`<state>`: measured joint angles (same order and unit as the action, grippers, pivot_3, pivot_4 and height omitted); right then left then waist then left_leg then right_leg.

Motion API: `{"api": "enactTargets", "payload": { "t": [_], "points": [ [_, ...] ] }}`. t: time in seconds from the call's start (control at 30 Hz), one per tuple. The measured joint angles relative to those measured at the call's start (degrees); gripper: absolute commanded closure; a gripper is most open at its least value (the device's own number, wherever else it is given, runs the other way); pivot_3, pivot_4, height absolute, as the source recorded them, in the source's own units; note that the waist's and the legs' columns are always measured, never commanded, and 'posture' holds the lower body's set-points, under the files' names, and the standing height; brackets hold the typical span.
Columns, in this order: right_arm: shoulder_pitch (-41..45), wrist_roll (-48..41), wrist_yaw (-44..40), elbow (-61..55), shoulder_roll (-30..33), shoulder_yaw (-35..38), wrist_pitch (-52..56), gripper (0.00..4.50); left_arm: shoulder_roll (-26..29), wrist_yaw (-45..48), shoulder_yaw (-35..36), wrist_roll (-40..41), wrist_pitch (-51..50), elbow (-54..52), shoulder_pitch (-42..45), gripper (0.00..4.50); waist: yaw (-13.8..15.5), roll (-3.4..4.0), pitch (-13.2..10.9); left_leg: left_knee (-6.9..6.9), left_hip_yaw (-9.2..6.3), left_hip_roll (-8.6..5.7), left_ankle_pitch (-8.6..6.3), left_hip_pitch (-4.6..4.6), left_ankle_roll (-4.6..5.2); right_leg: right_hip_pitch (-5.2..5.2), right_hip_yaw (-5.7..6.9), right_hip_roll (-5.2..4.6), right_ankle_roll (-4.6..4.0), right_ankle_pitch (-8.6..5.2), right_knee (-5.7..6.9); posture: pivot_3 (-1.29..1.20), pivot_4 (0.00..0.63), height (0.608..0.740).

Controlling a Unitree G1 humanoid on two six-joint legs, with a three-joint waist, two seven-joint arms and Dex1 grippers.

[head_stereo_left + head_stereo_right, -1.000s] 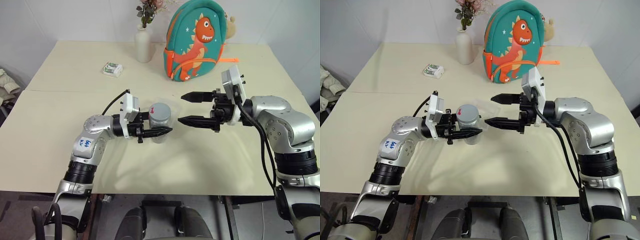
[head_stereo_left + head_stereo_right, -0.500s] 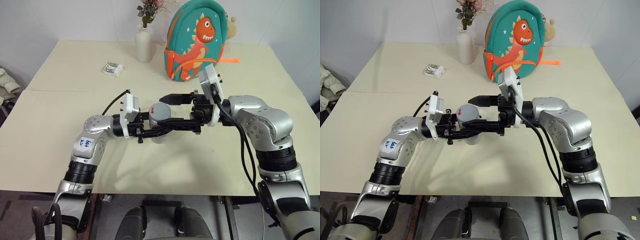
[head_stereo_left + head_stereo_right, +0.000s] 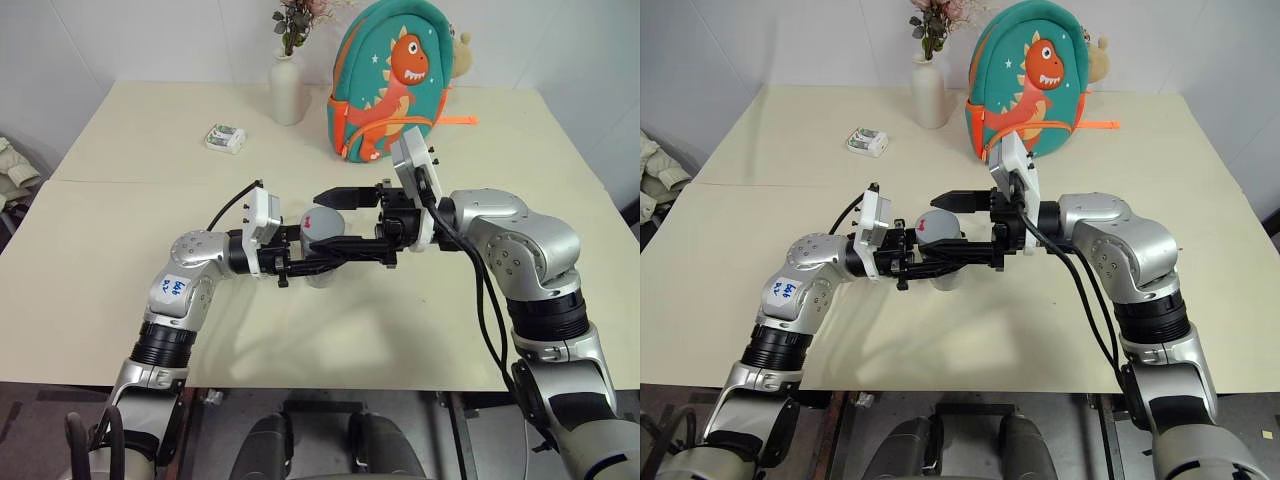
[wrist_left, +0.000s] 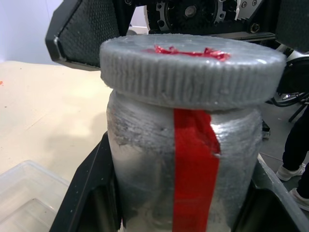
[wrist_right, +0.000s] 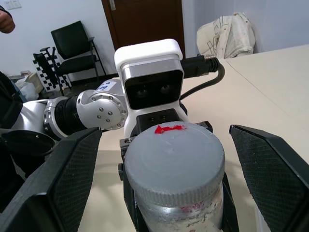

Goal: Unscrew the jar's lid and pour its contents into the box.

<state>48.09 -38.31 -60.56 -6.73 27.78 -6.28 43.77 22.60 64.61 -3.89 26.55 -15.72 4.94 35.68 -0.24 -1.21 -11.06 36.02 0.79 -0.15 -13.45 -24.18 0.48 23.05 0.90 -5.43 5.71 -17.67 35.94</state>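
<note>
My left gripper is shut on the jar and holds it upright a little above the table. The jar has a cloudy wall with a red strip down its side. The grey ribbed lid, with a red mark on top, sits on the jar. My right gripper comes in level from the right and stands open, one finger on each side of the lid with a gap to it. A corner of the clear box lies on the table below the jar. The contents are hidden.
At the back of the cream table stand a white vase with flowers and a teal dinosaur backpack. A small white-and-green packet lies to the left of the vase. The table's right edge is near my right arm.
My right gripper has moved left from beside the jar until its fingers stand on both sides of the lid. The left gripper and the jar have stayed put.
</note>
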Motion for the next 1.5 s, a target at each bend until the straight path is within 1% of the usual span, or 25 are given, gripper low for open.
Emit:
{"api": "enactTargets", "payload": {
  "t": [0.13, 0.5, 0.6, 0.7, 0.77, 0.87, 0.97, 1.1, 1.2, 1.27, 1.33, 1.4, 1.5],
  "points": [
    [0.0, 0.6, 0.0, 0.2, -0.2, -0.1, -0.1, 1.94, 0.0, 0.1, 0.0, 0.0, 0.0, 0.0, 0.0, 2.43, 0.0, 0.0, 0.0, 0.0, 0.0, 0.0, 0.0, 0.0, 0.0, 0.0, 0.0, 0.0, 0.0, 0.0, 0.0, 0.0, 0.15, 0.74],
    [0.0, 1.0, -0.3, 0.9, -1.3, 0.2, -0.5, 1.98, 0.2, 0.1, 0.3, 0.1, 0.0, 0.0, 0.0, 2.43, 0.0, 0.0, 0.0, 0.0, 0.0, 0.0, 0.0, 0.0, 0.0, 0.0, 0.01, 0.01, 0.0, 0.0, 0.0, 0.0, 0.15, 0.74],
    [0.0, -1.8, 1.1, 1.2, -3.0, 2.1, 2.3, 1.98, 0.3, 0.2, 0.7, 0.2, 0.5, -0.3, 0.0, 2.43, 0.0, 0.0, 0.0, 0.0, -0.01, 0.0, 0.0, 0.0, 0.0, 0.0, 0.01, 0.0, 0.0, 0.0, 0.0, 0.0, 0.15, 0.74],
    [1.6, -7.4, 2.7, 0.6, -5.0, 5.7, 4.7, 1.98, 0.5, 0.3, 0.4, -0.3, 0.9, -0.5, 0.0, 2.43, -0.1, 0.04, 0.0, -0.01, 0.0, 0.0, 0.0, -0.01, 0.0, 0.02, -0.01, -0.01, 0.0, 0.0, 0.01, 0.0, 0.15, 0.74],
    [3.7, -9.4, 3.7, -0.5, -5.0, 7.9, 5.1, 1.98, 0.5, 0.2, 0.3, -0.8, 1.0, -0.3, 0.0, 2.43, 0.0, 0.04, 0.0, -0.03, -0.02, 0.01, 0.0, 0.0, 0.0, 0.02, 0.01, -0.01, 0.0, 0.0, 0.0, 0.0, 0.15, 0.74],
    [3.5, -9.7, 5.2, -1.8, -4.2, 9.4, 4.5, 1.98, 0.5, -0.1, 0.3, -1.1, 1.3, -0.2, 0.0, 2.43, 0.0, 0.04, 0.0, -0.04, -0.01, 0.0, 0.0, -0.01, 0.0, 0.02, 0.0, -0.02, 0.0, 0.0, -0.03, 0.0, 0.15, 0.74],
    [-0.5, -6.7, 7.1, -2.6, -1.1, 10.7, 1.2, 1.98, 0.5, -0.4, 0.5, -1.1, 1.4, -0.2, 0.0, 2.43, 0.3, 0.03, 0.0, -0.03, -0.01, -0.03, -0.02, -0.04, 0.02, 0.0, 0.02, -0.07, 0.0, 0.0, -0.09, 0.0, 0.15, 0.74],
    [-9.2, 2.0, 9.2, -1.6, 5.0, 13.4, -7.6, 1.98, 1.0, -0.3, 0.7, -1.1, 1.5, -0.2, -0.4, 2.43, 0.3, 0.03, 0.0, -0.04, 0.08, -0.08, -0.05, -0.05, 0.09, -0.02, -0.02, -0.08, 0.02, 0.01, -0.16, 0.0, 0.15, 0.74],
    [-19.1, 10.6, 10.5, 0.5, 8.6, 14.2, -17.8, 1.98, 1.2, -0.2, 1.0, -1.0, 1.5, -0.3, -0.5, 2.43, 0.3, 0.03, 0.0, -0.06, 0.11, -0.06, -0.04, -0.03, 0.09, -0.05, 0.0, 0.0, 0.04, 0.01, -0.15, 0.0, 0.15, 0.74],
    [-23.6, 13.0, 11.7, 2.2, 8.4, 14.6, -20.7, 1.98, 1.2, -0.2, 1.3, -1.0, 1.5, -0.2, -0.5, 2.43, 0.1, 0.04, 0.0, -0.04, 0.27, -0.05, -0.03, 0.03, 0.09, -0.02, 0.04, 0.05, 0.05, 0.01, -0.04, 0.0, 0.15, 0.74],
    [-28.9, 13.9, 14.4, 4.9, 5.7, 17.2, -24.0, 1.98, 0.9, -0.7, 1.6, -0.9, 1.5, -0.2, -0.3, 2.43, 0.1, 0.04, 0.0, 0.02, 0.33, 0.0, -0.01, 0.12, 0.1, -0.06, 0.17, 0.11, 0.09, 0.03, 0.03, 0.0, 0.15, 0.74],
    [-33.1, 15.0, 16.4, 9.7, 4.0, 18.0, -25.4, 1.98, 0.9, -1.0, 2.1, -0.7, 1.4, -0.2, -0.2, 2.43, 0.0, 0.08, 0.0, 0.04, 0.44, -0.03, 0.07, 0.19, 0.18, -0.09, 0.14, 0.11, 0.22, 0.11, 0.08, 0.0, 0.15, 0.74],
    [-33.9, 15.1, 17.6, 12.7, 2.2, 18.6, -26.6, 1.98, 0.7, -1.2, 2.5, -0.2, 0.9, -0.2, -0.1, 2.43, -0.3, 0.11, -0.1, 0.04, 0.64, -0.04, 0.16, 0.39, 0.31, -0.19, -0.08, 0.09, 0.31, 0.3, 0.06, 0.0, 0.15, 0.74]
  ]
}}
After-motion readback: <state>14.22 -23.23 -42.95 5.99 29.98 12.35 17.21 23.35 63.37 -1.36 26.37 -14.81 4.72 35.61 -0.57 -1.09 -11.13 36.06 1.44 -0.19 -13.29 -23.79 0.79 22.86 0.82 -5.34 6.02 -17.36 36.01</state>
